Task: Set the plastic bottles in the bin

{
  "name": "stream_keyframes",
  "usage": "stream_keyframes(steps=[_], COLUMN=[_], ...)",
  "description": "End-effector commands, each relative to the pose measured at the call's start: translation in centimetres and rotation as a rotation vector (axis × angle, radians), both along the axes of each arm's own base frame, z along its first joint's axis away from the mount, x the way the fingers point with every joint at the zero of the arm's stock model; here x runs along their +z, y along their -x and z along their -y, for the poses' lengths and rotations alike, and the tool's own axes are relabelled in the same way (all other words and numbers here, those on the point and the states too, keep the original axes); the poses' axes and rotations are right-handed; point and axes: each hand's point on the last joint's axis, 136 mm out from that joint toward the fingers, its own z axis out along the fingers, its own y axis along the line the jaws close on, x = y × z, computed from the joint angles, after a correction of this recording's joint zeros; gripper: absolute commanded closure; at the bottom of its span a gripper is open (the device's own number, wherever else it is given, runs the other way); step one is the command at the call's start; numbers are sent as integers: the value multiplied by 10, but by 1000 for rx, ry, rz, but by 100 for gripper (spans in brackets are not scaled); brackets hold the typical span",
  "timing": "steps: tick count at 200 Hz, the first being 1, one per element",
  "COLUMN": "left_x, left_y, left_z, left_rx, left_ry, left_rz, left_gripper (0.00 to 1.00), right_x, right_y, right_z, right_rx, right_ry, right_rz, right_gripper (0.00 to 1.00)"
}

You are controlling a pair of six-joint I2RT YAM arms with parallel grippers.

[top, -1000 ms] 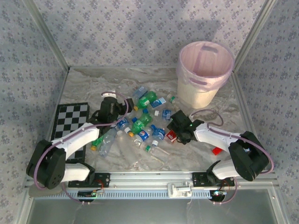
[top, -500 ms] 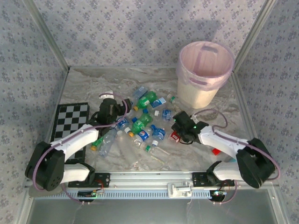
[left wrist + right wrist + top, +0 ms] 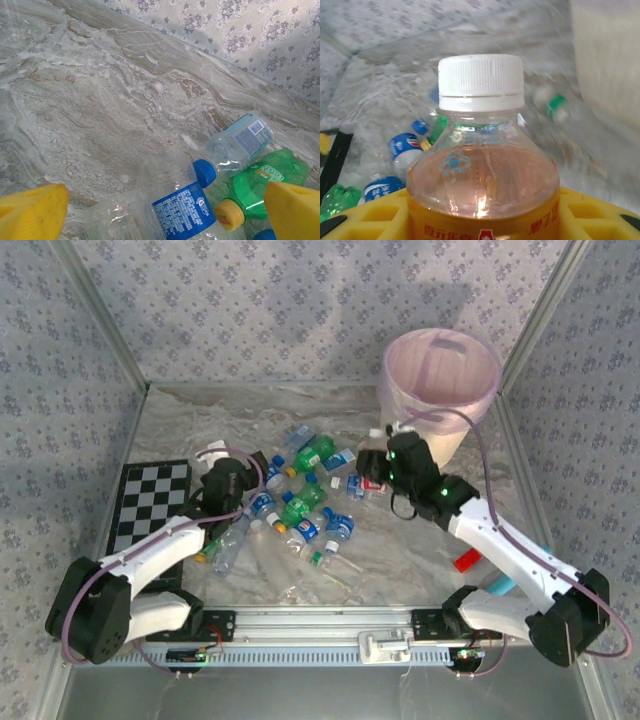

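Marbled desk (image 3: 400, 560) | plastic bottles (image 3: 300, 502) strewn mid-desk | bin (image 3: 440, 370) far right | left gripper (image 3: 162, 210) spread wide above bottles | right gripper (image 3: 482, 220) clamped on white-capped bottle (image 3: 481, 150), near bin

On the white-capped bottle (image 3: 481, 125), close in the right wrist view, a yellow-orange label (image 3: 485, 226) runs along the bottom edge. Its red characters are cut off by the frame and too partial to read. A small pale blue flower-like emblem (image 3: 454, 164) sits on the bottle's clear shoulder. Farther off to the left, a blue-labelled bottle (image 3: 402, 146) carries a blurred white wordmark that looks like "pepsi". In the left wrist view, the near clear bottle (image 3: 162, 177) has a blue label (image 3: 184, 212) covered in white small print, too fine to read. To the right, the pale blue bottle (image 3: 235, 147) shows a barcode (image 3: 256, 128). The green bottle (image 3: 280, 167) bears a small orange and white mark, not legible.
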Motion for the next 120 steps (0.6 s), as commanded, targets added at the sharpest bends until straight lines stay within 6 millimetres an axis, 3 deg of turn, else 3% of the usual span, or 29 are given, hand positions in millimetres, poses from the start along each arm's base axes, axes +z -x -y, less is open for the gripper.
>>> stream_keyframes(steps=[1, 33, 71, 93, 120], left_x=[10, 10, 13, 13, 13], left_y=[0, 3, 9, 13, 18], left_z=[-9, -11, -16, -21, -25], left_rx=[50, 57, 60, 69, 71], left_ry=[35, 45, 37, 26, 16], left_rz=[36, 33, 43, 46, 49], left_gripper=[0, 0, 0, 0, 0], right_x=[47, 103, 150, 160, 146], right_y=[-16, -56, -100, -123, -149], right_z=[-14, -4, 41, 76, 119], right_rx=[189, 197, 83, -21, -138], right_ry=[116, 102, 89, 108, 157], right_rz=[136, 200, 252, 258, 194], right_gripper=[55, 55, 55, 55, 54])
